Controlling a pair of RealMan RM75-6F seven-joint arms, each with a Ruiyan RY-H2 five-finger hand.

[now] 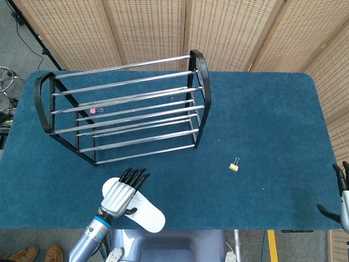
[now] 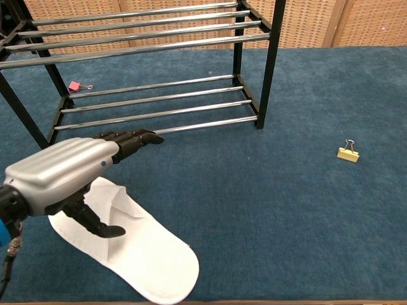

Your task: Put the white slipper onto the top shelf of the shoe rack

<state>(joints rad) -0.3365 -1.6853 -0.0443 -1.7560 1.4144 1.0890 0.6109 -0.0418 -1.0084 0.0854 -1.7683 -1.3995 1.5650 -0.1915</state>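
The left hand (image 2: 70,171) is held flat with fingers extended, holding nothing, above the toe end of the white slipper (image 2: 140,257) lying on the table. The shoe rack (image 1: 122,103) is stood beyond its fingertips. At the far right edge the right hand (image 1: 342,199) is seen open

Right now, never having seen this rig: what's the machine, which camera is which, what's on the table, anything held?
It is a two-armed robot with five-finger hands, steered remotely by a person. The head view looks down on the table from above; the chest view looks across it from low and close.

On the blue table stand a chrome shoe rack, a white slipper near the front edge, a yellow binder clip and a pink binder clip under the rack.

The left hand hovers over the slipper's toe end, fingers stretched toward the rack, thumb low by the slipper; it holds nothing. The right hand sits at the table's right edge, mostly out of frame.
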